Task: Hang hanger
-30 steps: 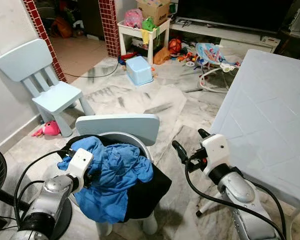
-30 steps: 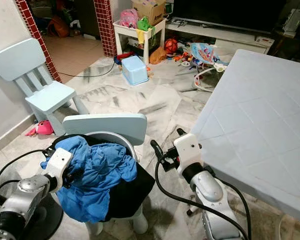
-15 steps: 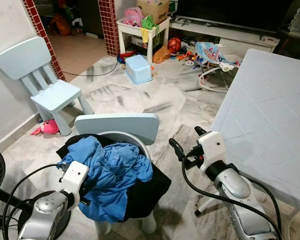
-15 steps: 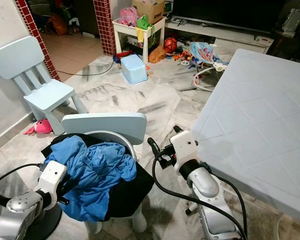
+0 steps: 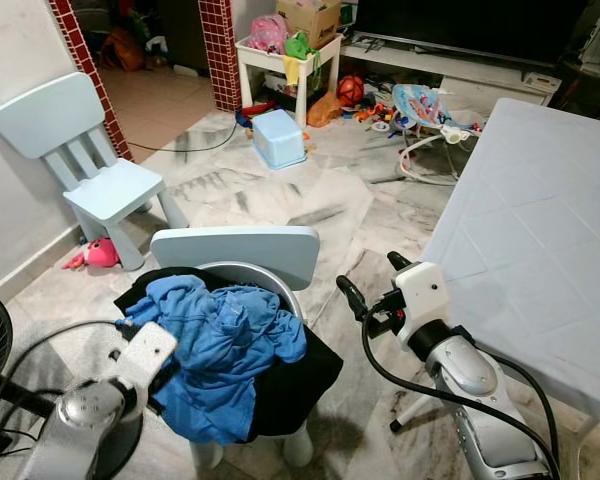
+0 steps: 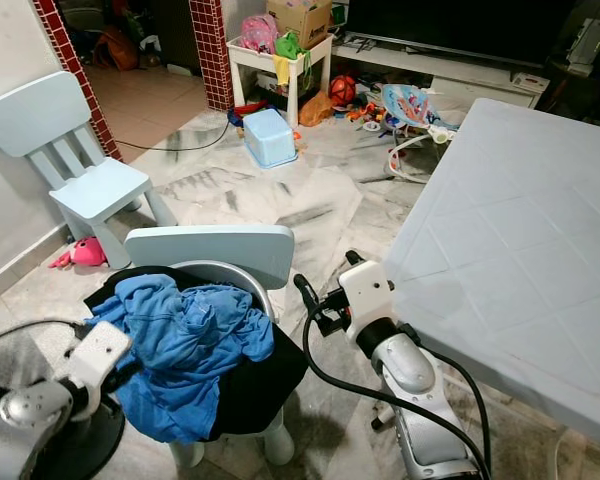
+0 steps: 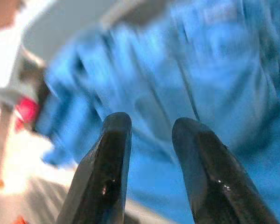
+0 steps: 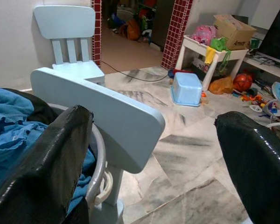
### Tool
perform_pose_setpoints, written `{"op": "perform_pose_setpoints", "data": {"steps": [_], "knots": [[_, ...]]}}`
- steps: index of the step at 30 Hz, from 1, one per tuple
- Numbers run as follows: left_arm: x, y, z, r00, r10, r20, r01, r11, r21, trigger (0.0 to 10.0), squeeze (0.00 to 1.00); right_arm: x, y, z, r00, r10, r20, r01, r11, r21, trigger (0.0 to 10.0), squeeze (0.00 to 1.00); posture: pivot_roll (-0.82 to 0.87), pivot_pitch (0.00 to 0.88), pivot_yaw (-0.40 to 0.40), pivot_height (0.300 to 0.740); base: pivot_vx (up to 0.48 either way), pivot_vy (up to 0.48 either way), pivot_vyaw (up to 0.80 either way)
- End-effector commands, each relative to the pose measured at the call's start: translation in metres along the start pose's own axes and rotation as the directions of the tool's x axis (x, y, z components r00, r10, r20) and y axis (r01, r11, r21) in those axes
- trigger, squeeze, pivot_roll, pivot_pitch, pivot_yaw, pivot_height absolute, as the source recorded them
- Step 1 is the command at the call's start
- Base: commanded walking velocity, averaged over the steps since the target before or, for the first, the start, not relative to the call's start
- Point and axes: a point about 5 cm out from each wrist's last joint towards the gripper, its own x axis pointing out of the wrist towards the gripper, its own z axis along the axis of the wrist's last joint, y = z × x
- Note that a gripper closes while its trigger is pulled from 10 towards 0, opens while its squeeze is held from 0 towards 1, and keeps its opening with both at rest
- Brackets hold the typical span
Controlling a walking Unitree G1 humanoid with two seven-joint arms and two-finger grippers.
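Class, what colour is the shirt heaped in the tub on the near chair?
Blue; the shirt shows best in the left eye view.

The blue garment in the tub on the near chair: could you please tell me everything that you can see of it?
The blue garment is a crumpled, soft-looking cloth, heaped in folds in a grey tub on the near light-blue chair, in front of its backrest. It lies over a black garment that spreads out beneath it and hangs over the tub's rim. The left hand, fingers apart, points at the blue cloth from close by; whether it touches cannot be told. No hanger can be made out in it.
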Motion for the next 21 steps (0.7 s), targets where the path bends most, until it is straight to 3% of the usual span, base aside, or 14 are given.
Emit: {"op": "perform_pose_setpoints", "data": {"steps": [1, 3, 5, 7, 9, 16, 18, 21], "knots": [[0.0, 0.01, 0.008, 0.999, 0.015, 0.034, -0.017, 0.998, 0.068, 10.0, 1.0, 0.003, 0.0, 0.0, 1.0, 0.001, 0.001, -0.001, 1.0, -0.004, 10.0, 0.0, -0.06, 0.049, 0.003, 0.74, 0.0, 0.0, 0.0], [0.005, 0.017, 0.014, 0.999, 0.019, 0.051, -0.029, 0.978, 0.207, 10.0, 1.0, 0.004, 0.0, 0.0, 1.0, 0.002, 0.002, -0.002, 1.0, -0.004, 10.0, 0.0, -0.06, 0.048, 0.001, 0.74, 0.0, 0.0, 0.0], [0.01, 0.019, 0.019, 0.998, 0.005, 0.057, -0.016, 0.982, 0.187, 10.0, 1.0, 0.004, -0.001, 0.001, 1.0, 0.002, 0.002, -0.002, 1.0, -0.005, 10.0, 0.0, -0.07, 0.048, 0.003, 0.74, 0.0, 0.0, 0.0], [0.019, 0.025, 0.027, 0.997, 0.003, 0.076, -0.022, 0.968, 0.25, 10.0, 1.0, 0.003, -0.002, 0.002, 1.0, 0.0, 0.004, 0.0, 1.0, -0.01, 10.0, 0.0, -0.07, 0.048, 0.003, 0.74, 0.0, 0.0, 0.0], [0.026, 0.027, 0.03, 0.998, -0.005, 0.069, -0.012, 0.971, 0.239, 10.0, 1.0, 0.002, -0.004, 0.002, 1.0, -0.007, 0.001, 0.007, 1.0, -0.015, 10.0, 0.0, -0.08, 0.048, 0.004, 0.74, 0.0, 0.0, 0.0], [0.04, 0.023, 0.024, 0.99, -0.138, -0.022, 0.139, 0.954, 0.267, 10.0, 1.0, -0.001, -0.004, 0.002, 1.0, -0.009, 0.0, 0.009, 1.0, -0.023, 10.0, 0.0, -0.1, 0.047, 0.008, 0.74, 0.0, 0.0, 0.0], [0.045, 0.019, 0.018, 0.972, -0.215, -0.096, 0.235, 0.917, 0.323, 10.0, 1.0, -0.002, -0.004, 0.001, 1.0, -0.01, -0.002, 0.009, 1.0, -0.027, 10.0, 0.0, -0.11, 0.046, 0.01, 0.74, 0.0, 0.0, 0.0], [0.047, 0.019, 0.018, 0.966, -0.236, -0.105, 0.257, 0.913, 0.316, 10.0, 1.0, -0.002, -0.004, 0.001, 1.0, -0.01, -0.003, 0.01, 1.0, -0.029, 10.0, 0.0, -0.11, 0.047, 0.013, 0.74, 0.0, 0.0, 0.0]]}}
